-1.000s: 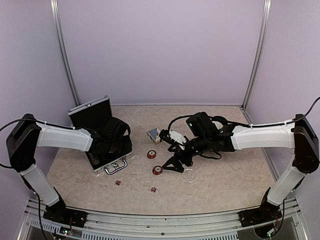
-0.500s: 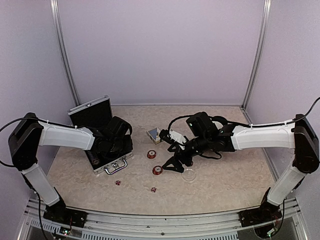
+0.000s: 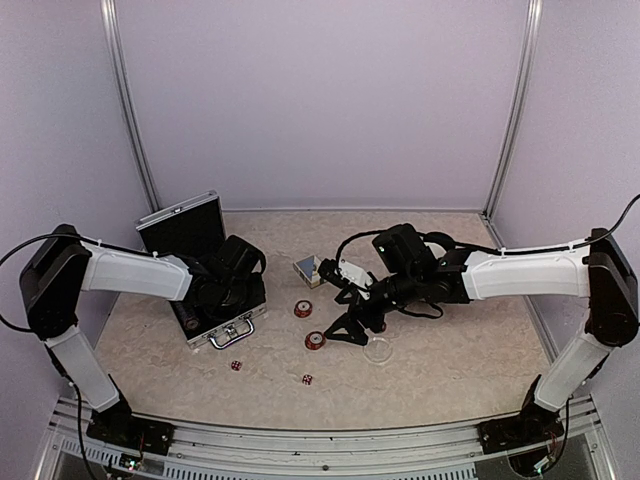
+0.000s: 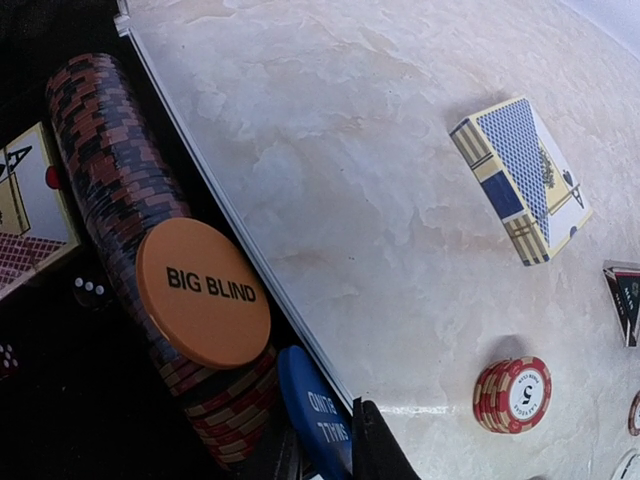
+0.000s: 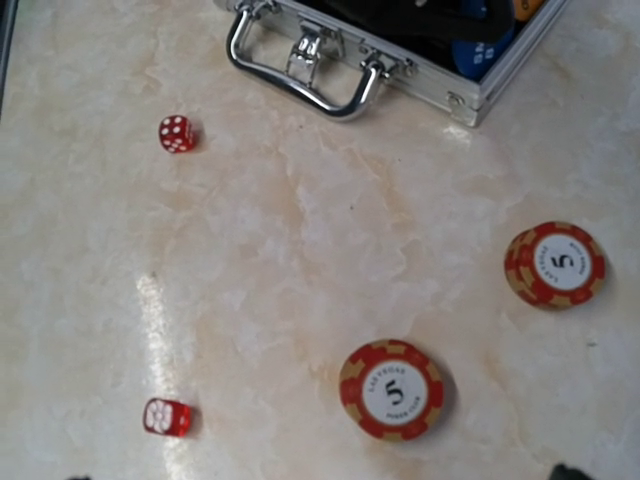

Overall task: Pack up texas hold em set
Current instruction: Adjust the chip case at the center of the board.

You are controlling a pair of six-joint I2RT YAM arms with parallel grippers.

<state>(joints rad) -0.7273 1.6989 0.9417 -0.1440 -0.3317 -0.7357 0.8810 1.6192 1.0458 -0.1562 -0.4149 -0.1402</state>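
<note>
**A:** How far along is the packing?

**B:** Partway, I'd judge. The case [image 3: 190, 232] stands open on the left of the table [image 3: 450, 370], lid up. Inside are a long chip row [image 4: 105, 170], a card box [image 4: 28, 205], an orange disc [image 4: 203, 293] and a blue disc [image 4: 312, 415].

**A:** What's left outside?

**B:** From big to small: a second card box [image 3: 307, 270] near mid-table, a chip stack [image 3: 303, 309] just right of the case, and a second stack [image 3: 315, 341] nearer the front. The clear disc [image 3: 379, 349] lies right of that. The marker [image 4: 625, 302] is near the second card box. One die [image 3: 236, 366] and another die [image 3: 307, 379] sit at the front. Then the lid needs shutting.

**A:** And the arms?

**B:** The left arm [image 3: 130, 272] reaches in from the left, wrist dipped into the case's near right corner. The left gripper [image 3: 226, 292] sits low there, with the blue disc right at its fingers [image 4: 375, 450].

**A:** Clamped on it?

**B:** I can't tell. Only one finger shows clearly, so the grip is hidden.

**A:** The right one?

**B:** The right arm [image 3: 520, 272] stretches across to mid-table, wrist bent down. The right gripper [image 3: 349, 332] hangs over the spot between the second stack and the clear disc. Its jaws are spread wide with nothing between them.
</note>
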